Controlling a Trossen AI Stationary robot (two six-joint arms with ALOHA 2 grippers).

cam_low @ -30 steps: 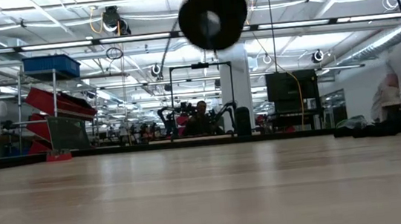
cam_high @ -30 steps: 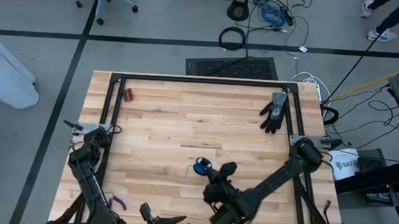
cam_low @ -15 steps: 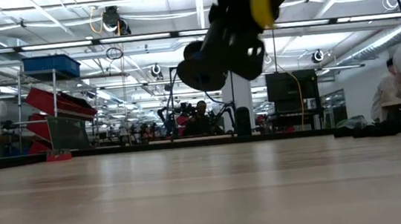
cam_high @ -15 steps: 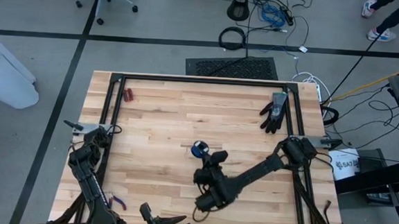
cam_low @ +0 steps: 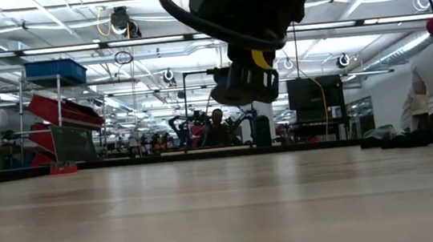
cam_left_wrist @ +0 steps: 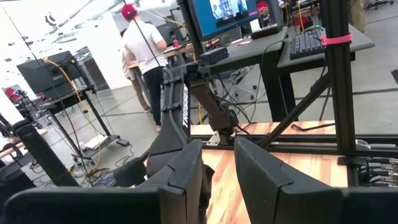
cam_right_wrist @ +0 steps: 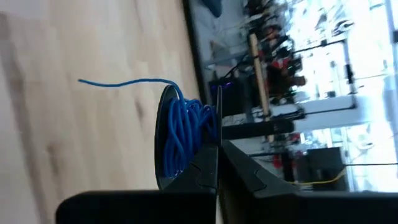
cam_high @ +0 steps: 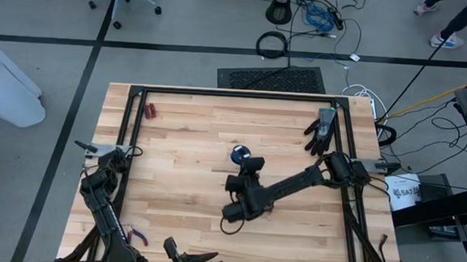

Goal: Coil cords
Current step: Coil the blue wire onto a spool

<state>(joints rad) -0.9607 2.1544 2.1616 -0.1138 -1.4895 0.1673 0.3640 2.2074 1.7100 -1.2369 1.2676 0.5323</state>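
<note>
Pale wooden planks make up the tabletop (cam_high: 192,145), framed by a black rail and standing on a grey floor strewn with loose black cables toward the top of the high view. Near the middle of that view the right gripper (cam_high: 246,161) reaches in from the lower right, its arm running back to a mount at the right edge of the tabletop. Its jaws are clamped on the rim of a spool of cord, a small bright blue bundle held at the gripper's tip just above the centre of the frame. The right wrist view shows the same bundle (cam_right_wrist: 183,134) as tight blue loops wound on a spool, its rim pinched between the two dark fingers, with one loose strand trailing out over the wood; whether it hangs clear of the wood is hard to judge there. In the low view the right gripper (cam_low: 251,81) hangs at top centre, above the bare planks. A black glove (cam_high: 321,132) lies near the upper right corner of the tabletop, and small red-handled pliers (cam_high: 149,109) sit near the lower left. The left gripper (cam_left_wrist: 217,171) waits at the lower left of the high view, jaws partly apart and holding nothing.
</note>
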